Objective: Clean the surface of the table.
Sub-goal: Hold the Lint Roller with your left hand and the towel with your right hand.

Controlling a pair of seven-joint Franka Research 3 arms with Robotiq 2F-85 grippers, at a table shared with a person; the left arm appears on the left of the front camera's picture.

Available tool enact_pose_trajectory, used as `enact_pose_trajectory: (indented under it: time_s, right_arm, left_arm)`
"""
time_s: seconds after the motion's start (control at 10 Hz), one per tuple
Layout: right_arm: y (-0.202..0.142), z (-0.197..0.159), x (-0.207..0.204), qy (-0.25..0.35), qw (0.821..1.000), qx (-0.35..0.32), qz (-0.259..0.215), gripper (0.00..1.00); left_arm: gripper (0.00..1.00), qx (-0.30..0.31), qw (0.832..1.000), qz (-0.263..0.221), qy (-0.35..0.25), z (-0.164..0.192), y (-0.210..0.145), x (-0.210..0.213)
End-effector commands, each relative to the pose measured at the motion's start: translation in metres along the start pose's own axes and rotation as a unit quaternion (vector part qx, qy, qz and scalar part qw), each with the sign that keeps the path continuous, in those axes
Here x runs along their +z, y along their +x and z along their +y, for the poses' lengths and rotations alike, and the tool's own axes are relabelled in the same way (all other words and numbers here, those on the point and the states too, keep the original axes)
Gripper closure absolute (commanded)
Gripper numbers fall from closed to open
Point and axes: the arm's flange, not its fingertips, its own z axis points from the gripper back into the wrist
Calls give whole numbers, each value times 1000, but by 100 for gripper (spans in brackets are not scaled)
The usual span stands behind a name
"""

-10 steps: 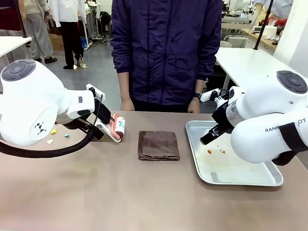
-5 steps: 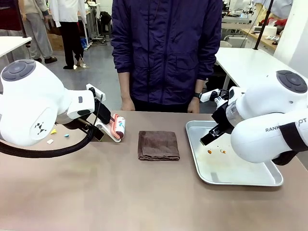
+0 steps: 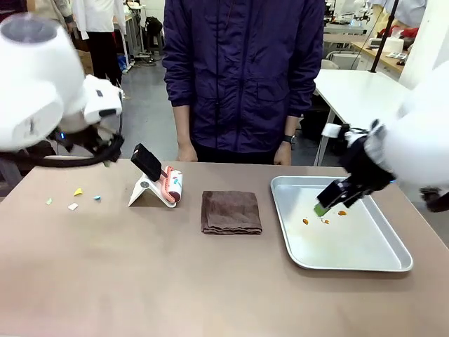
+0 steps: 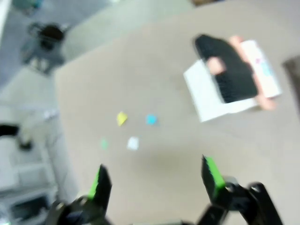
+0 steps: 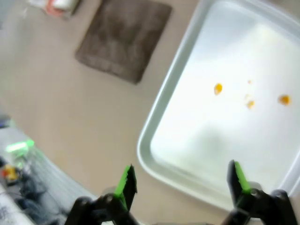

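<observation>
The taupe-brown table point(image 3: 175, 281) carries a few small paper scraps at its left: yellow point(image 3: 78, 191), blue point(image 3: 97, 198) and white point(image 3: 73, 206). In the left wrist view my left gripper point(image 4: 156, 178) hangs open high above the yellow scrap point(image 4: 121, 118) and white scrap point(image 4: 133, 143), holding nothing. My right gripper point(image 3: 330, 201) hovers over the silver tray point(image 3: 365, 263). The right wrist view shows the right gripper point(image 5: 183, 180) open and empty above the tray's near rim point(image 5: 145, 150), with orange crumbs point(image 5: 218, 88) lying in the tray.
A lint roller with a black handle point(image 3: 158, 179) leans on a white stand left of centre. A folded brown cloth point(image 3: 231, 211) lies mid-table. A person in a dark jacket point(image 3: 242, 77) stands at the far edge, hands resting by it.
Both arms have pulled up and outward. The left arm rose away from the lint roller toward the upper left. The right gripper swung right, farther over the tray.
</observation>
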Motion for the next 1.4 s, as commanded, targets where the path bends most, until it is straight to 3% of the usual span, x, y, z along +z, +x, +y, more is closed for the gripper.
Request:
enact_pose_trajectory:
  time_s: [0.0,0.1,1.1,1.2,1.3]
  right_arm:
    - [-7,-23,22,13,987,-160,-17,0]
    - [0,0,0,0,1000,0,0,0]
    - [0,0,0,0,1000,0,0,0]
    - [-3,4,3,-6,1000,-7,10,0]
    - [-3,-5,14,35,999,-34,8,0]
  left_arm:
    - [0,50,993,101,-31,-24,51,21]
    - [0,0,1000,0,0,0,0,0]
    - [0,9,1000,7,-6,-3,3,0]
    - [0,-29,979,64,-191,5,10,12]
    - [0,-28,946,111,-302,24,20,18]
